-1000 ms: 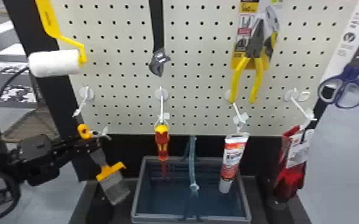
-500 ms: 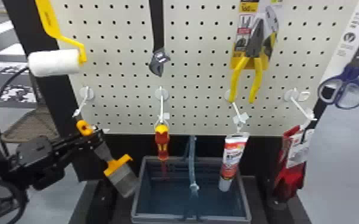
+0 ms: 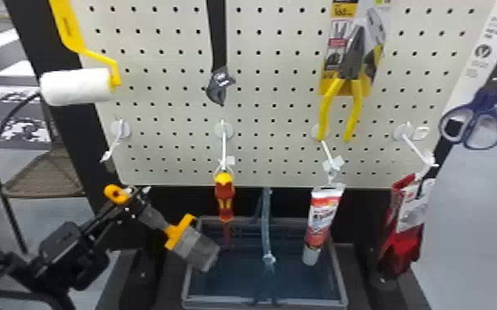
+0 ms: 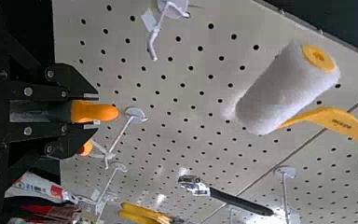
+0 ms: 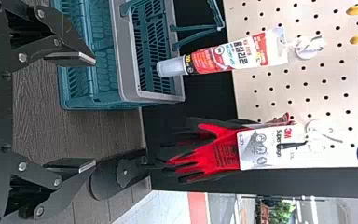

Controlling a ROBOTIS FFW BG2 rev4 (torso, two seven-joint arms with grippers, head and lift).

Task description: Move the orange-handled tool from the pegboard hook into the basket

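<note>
Gripping, head view: left claw [image 3: 135,201] closed on the brush's [image 3: 197,249] handle.
Brush: tilted, its orange end below and apart from the leftmost hook [image 3: 115,142], bristles overlapping the left rim of the basket [image 3: 341,280]; cannot tell whether they touch.
Handle, left wrist view: its orange end protrudes between the left claw's [image 4: 93,110] close-set tips.
Right claw [image 5: 94,112], right wrist view: spread wide, nothing held; tube [image 5: 223,57] and gloves [image 5: 219,151] hang beyond.
</note>
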